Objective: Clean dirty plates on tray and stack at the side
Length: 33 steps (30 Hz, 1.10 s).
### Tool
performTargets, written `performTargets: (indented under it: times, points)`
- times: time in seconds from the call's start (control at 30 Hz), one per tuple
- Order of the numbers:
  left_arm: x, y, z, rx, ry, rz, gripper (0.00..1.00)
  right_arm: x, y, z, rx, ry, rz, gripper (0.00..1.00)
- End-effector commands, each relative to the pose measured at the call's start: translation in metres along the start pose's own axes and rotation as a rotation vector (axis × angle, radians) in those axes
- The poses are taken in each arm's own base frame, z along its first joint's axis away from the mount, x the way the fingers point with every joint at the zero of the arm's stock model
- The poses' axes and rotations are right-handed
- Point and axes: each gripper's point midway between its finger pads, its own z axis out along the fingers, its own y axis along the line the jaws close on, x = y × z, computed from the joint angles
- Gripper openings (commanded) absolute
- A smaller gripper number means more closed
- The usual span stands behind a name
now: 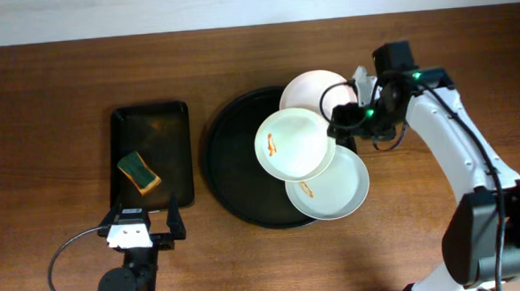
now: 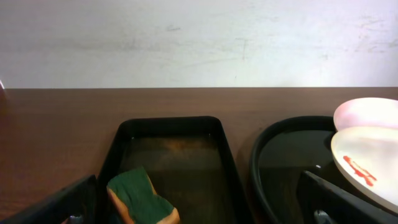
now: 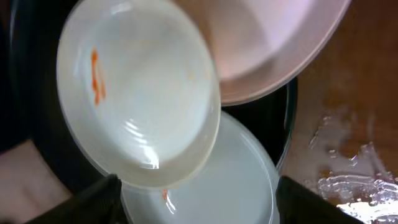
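**Plates heaped on the right of the round tray; left gripper open, right gripper partly closed**

Closest under the right wrist camera: middle plate (image 3: 140, 93), white, with an orange smear on its left side. It lies tilted on top of the other two.
- Far plate (image 1: 315, 87): pinkish white, hanging over the far right rim of the round tray (image 1: 230, 165).
- Near plate (image 1: 334, 188): pale, with an orange smear. It overhangs the tray's near right rim.
- Left half of the round tray is bare black.
- Wet sheen on the table (image 1: 44, 103), right of the tray in the right wrist view.
- Rectangular tray (image 1: 151, 115) sits left of the round one, just beside it. A green-and-yellow sponge (image 1: 139, 172) lies at its near left.

Right gripper (image 1: 341, 123): at the right edge of the middle plate, fingers partly closed. Cannot tell whether it touches a plate.

Left gripper (image 1: 147, 227): near the rectangular tray's near edge, fingers wide apart, holding nothing.
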Motion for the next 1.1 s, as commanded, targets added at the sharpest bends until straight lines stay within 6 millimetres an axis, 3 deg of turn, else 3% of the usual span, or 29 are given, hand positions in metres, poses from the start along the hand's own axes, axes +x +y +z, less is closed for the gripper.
performTargets:
  times: [0.0,0.27,0.33,0.4,0.47,0.57,0.63,0.7,0.83,1.0,1.07]
  points:
    - [0.001,-0.001,0.000,0.002,0.002,0.016,0.99,0.007,-0.003,0.016,-0.008,-0.007,-0.018,0.80]
    - [0.001,-0.001,0.000,0.002,0.001,0.016,0.99,0.010,0.016,0.027,0.015,-0.008,-0.095,0.80]
    - [-0.009,0.000,0.000,-0.003,-0.042,0.018,0.99,0.010,0.015,0.032,0.070,-0.017,-0.126,0.80]
    - [-0.033,-0.025,-0.006,0.142,-0.113,0.024,0.99,0.008,0.015,0.034,0.092,-0.028,-0.138,0.80]
    - [-0.056,-0.034,-0.014,0.192,-0.119,-0.022,0.99,0.004,0.009,0.033,0.126,-0.042,-0.139,0.80]
    - [-0.132,-0.042,-0.035,0.221,-0.134,-0.008,0.99,0.002,0.007,0.032,0.140,-0.054,-0.139,0.81]
    - [-0.176,-0.047,-0.035,0.245,-0.046,0.061,0.99,0.002,0.010,0.033,0.123,-0.053,-0.139,0.81]
    - [-0.197,-0.057,-0.022,0.314,0.155,0.109,0.99,0.005,0.016,0.034,0.090,-0.040,-0.137,0.81]
    - [-0.210,-0.048,0.019,0.295,0.425,0.112,0.99,0.007,0.016,0.034,0.086,-0.032,-0.109,0.82]
    - [-0.174,-0.044,0.046,0.300,0.649,0.068,0.99,0.011,0.015,0.034,0.089,-0.016,-0.105,0.88]
    - [-0.144,-0.017,0.056,0.108,0.785,-0.010,0.99,0.011,0.015,0.034,0.088,-0.017,-0.106,0.89]
